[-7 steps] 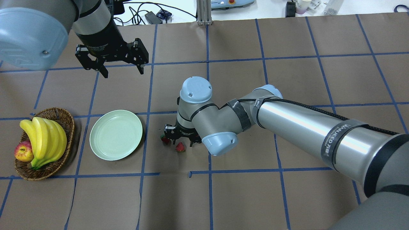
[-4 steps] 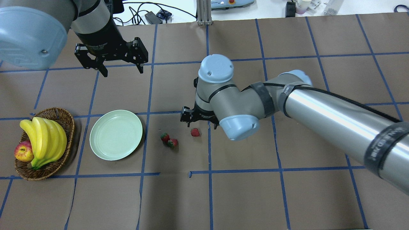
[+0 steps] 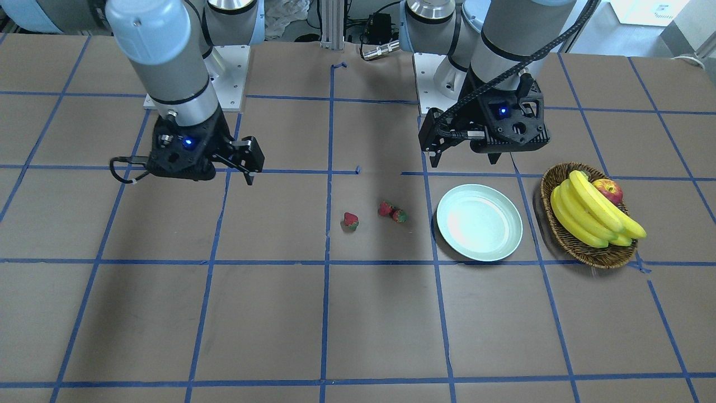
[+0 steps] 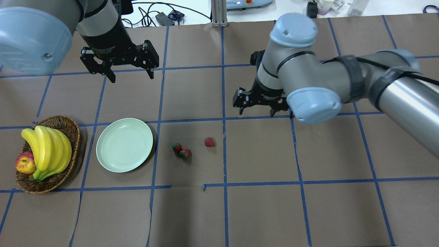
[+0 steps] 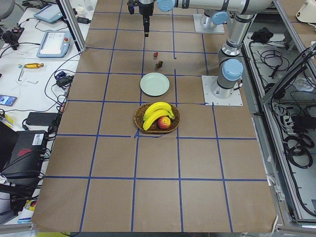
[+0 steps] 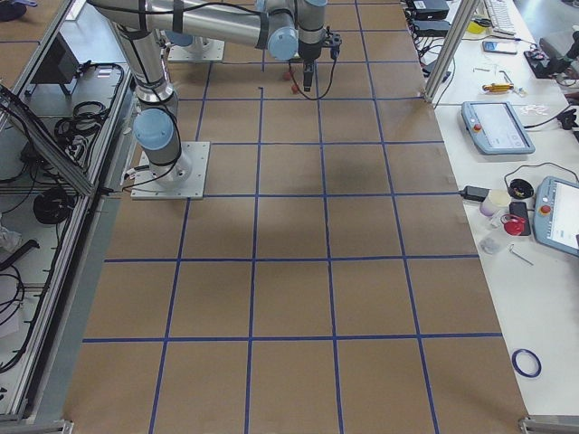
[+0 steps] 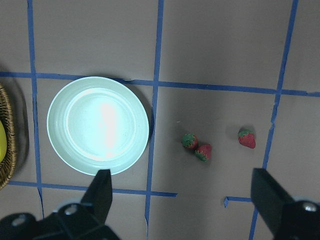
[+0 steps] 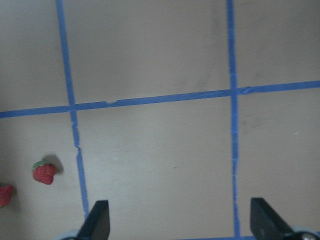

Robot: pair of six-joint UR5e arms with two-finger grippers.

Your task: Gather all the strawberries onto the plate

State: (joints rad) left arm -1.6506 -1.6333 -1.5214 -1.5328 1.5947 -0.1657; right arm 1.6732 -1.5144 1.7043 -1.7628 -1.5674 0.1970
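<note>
While left tool (image 4: 132, 78), right tool (image 4: 256, 112) gape empty, two strawberries (image 4: 177, 148) seemingly touch near plate (image 4: 124, 144).

Overhead: fixed behind the robot (image 4: 308, 68), looking forward and steeply down on the desk (image 4: 260, 212). Front-facing: from across, mirrored, same middle stretch. Two end views: high, far off, along the whole desk. Left wrist: straight down over plate (image 7: 98, 125) and strawberries (image 7: 247, 138). Right wrist: somewhat closer, sharing only two strawberries.

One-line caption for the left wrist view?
Open left gripper looks down on the empty plate and three strawberries beside it.
</note>
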